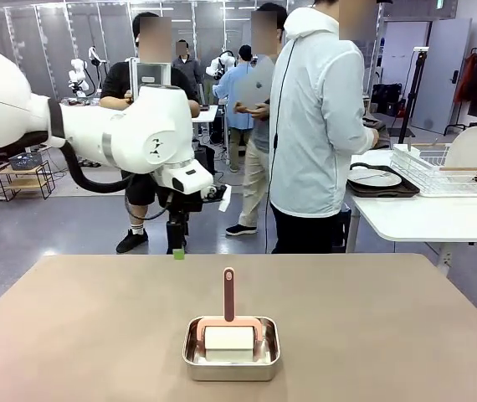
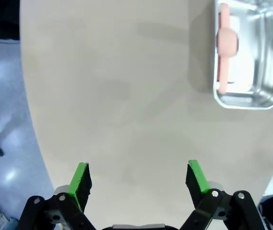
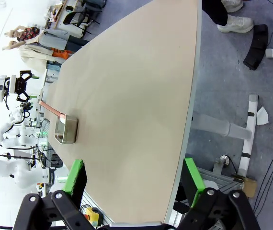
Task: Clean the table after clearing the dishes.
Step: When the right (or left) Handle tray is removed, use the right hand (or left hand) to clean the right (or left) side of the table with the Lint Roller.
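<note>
A: State of the claws?

B: The left claw point(image 2: 139, 175) is open, pads wide apart, nothing between them, bare counter point(image 2: 117, 96) beneath. The right claw point(image 3: 134, 175) is likewise open and empty, above the counter's edge, with floor at its 3 o'clock.

A: What stands on the counter?

B: One steel pan point(image 1: 231, 347) at 6 o'clock, near the robot's edge. A roller point(image 1: 228, 295) lies in it, pink handle pointing to 12 o'clock. From the left claw the pan is at 1 o'clock; from the right claw it is at 10 o'clock, well apart.

A: The dishes?

B: Off the counter, at 3 o'clock in the front view, on a white side table point(image 1: 423, 222). One plate point(image 1: 374, 177) lies flat on a dark tray point(image 1: 389, 192). A second plate point(image 1: 468, 149) stands in a wire rack point(image 1: 427, 172). A person point(image 1: 318, 126) in a white jacket stands just beside that table, turned toward it. Cutlery too small to tell.
</note>
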Tool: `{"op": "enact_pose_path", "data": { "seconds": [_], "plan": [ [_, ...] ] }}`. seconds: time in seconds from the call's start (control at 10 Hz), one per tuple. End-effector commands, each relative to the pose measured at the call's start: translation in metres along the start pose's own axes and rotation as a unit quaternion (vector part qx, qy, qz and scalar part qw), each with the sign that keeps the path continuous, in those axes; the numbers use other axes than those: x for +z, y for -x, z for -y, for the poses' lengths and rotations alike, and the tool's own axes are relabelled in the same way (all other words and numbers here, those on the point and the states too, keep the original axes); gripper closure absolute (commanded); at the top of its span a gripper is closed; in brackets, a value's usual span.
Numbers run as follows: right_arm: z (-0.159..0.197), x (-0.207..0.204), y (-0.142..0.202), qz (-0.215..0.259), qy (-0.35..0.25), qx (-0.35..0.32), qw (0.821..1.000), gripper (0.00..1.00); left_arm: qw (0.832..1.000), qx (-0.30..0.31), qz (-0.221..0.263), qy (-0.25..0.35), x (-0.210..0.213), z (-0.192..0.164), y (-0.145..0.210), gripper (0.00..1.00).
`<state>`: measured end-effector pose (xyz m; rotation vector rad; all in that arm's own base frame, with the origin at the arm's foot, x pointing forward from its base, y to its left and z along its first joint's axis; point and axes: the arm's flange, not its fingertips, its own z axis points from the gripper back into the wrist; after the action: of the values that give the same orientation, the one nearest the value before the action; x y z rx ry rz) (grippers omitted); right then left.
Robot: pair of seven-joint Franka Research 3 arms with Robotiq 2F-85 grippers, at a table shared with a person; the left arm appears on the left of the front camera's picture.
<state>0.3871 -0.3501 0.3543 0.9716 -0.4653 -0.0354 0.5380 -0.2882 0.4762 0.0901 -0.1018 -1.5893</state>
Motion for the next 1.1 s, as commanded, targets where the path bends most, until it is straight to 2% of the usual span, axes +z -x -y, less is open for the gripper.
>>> {"op": "enact_pose_path", "data": {
  "seconds": [0.0, 0.5, 0.6, 1.0],
  "plan": [
    [-0.005, -0.001, 0.005, -0.002, 0.007, 0.003, 1.000, 0.00, 1.000, -0.001, -0.008, 0.023, 0.001, -0.004, -0.015, 0.00],
    [-0.005, -0.001, 0.005, -0.002, 0.007, 0.003, 1.000, 0.00, 0.997, -0.001, 0.039, 0.063, -0.026, 0.011, -0.047, 0.00],
    [-0.005, -0.001, 0.005, -0.002, 0.007, 0.003, 1.000, 0.00, 0.995, -0.001, 0.052, 0.086, -0.032, 0.016, -0.052, 0.00],
    [-0.005, -0.001, 0.005, -0.002, 0.007, 0.003, 1.000, 0.00, 0.990, -0.007, 0.041, 0.134, -0.042, 0.023, -0.056, 0.00]
  ]
}}
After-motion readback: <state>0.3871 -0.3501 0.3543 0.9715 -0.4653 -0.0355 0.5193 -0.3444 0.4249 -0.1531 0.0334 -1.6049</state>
